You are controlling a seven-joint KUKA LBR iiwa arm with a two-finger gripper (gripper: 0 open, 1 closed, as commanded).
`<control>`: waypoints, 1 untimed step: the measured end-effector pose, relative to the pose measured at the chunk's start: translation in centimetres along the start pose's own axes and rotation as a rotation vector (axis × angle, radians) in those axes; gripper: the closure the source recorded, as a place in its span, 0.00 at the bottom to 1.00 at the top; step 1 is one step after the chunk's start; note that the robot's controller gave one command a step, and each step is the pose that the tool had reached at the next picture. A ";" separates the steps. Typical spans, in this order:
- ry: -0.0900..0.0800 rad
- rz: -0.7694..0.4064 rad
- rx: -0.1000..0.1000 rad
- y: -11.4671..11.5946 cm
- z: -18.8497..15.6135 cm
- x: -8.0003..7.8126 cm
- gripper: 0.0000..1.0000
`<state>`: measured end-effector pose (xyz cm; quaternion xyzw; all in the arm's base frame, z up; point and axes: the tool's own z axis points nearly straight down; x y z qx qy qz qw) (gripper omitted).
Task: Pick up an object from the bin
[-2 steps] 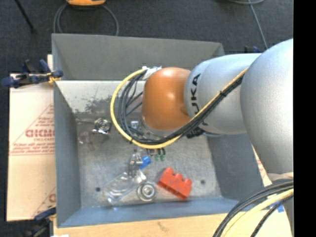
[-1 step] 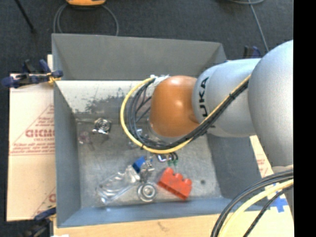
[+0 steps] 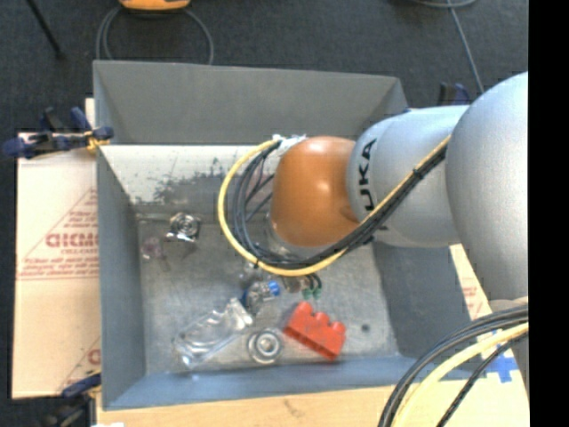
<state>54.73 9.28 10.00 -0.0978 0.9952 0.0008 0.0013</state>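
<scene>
arm [image 3: 444,176] reaches in from the right over the grey bin [image 3: 120,265], with its orange cover [image 3: 307,189] sitting mid-bin. gripper [image 3: 264,288] hangs low under that cover, and honestly can't tell if it's spread or closed. nearest to it, by the front wall, are a clear plastic piece [image 3: 209,332] and a red block [image 3: 314,330], then a metal ring [image 3: 264,345] between them. small shiny metal bit [image 3: 184,228] sits well apart at the left.

Bin [image 3: 117,265] grey, floor speckled dark. Red block [image 3: 314,329] near front edge; beside it silver ring [image 3: 264,345], clear wrapper [image 3: 206,334]. Wrist cover [image 3: 307,189] orange.
</scene>
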 end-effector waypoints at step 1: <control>-0.009 -0.173 0.003 0.4 -13.2 -1.4 1.00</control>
